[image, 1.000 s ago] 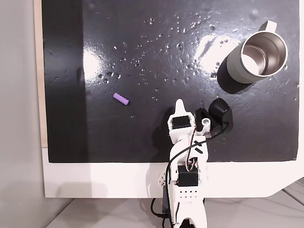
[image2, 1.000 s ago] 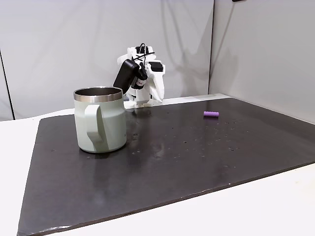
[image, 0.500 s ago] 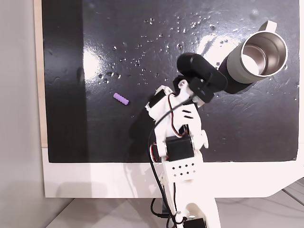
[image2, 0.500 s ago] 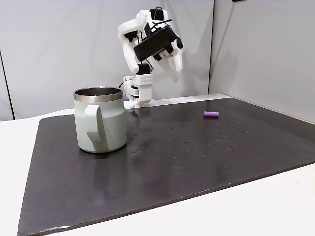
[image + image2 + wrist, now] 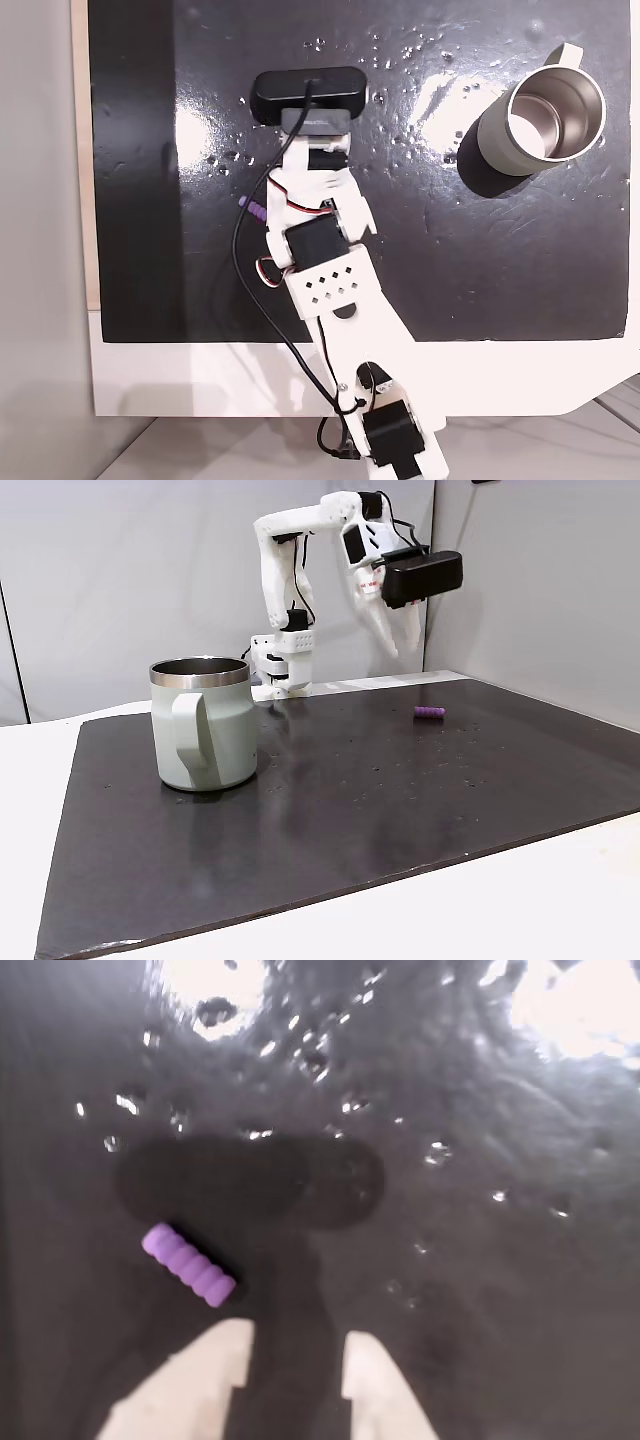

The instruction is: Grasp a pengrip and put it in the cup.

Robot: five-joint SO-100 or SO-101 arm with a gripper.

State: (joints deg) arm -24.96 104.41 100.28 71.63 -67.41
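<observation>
The pengrip [image 5: 189,1265], a small purple ribbed tube, lies on the black mat just ahead and left of my gripper [image 5: 295,1365] in the wrist view. The two pale fingertips [image 5: 215,1360] stand apart with nothing between them, so the gripper is open. In a fixed view from the side, the gripper [image 5: 391,645] hangs well above the mat, up and left of the pengrip [image 5: 430,712]. From above, the arm covers only the right end of the pengrip [image 5: 251,207]. The cup [image 5: 545,115] stands upright and empty at the far right; from the side the cup [image 5: 203,725] is at the left.
The black mat [image 5: 500,260] is glossy and dotted with small droplets. It lies on a white table [image 5: 200,380]. The black wrist camera [image 5: 308,92] juts out beyond the gripper. Grey walls [image 5: 120,570] rise behind the arm's base [image 5: 283,665].
The arm unfolded from its tucked pose, rose, and swung left in the view from above, from near the cup's side to over the pengrip.
</observation>
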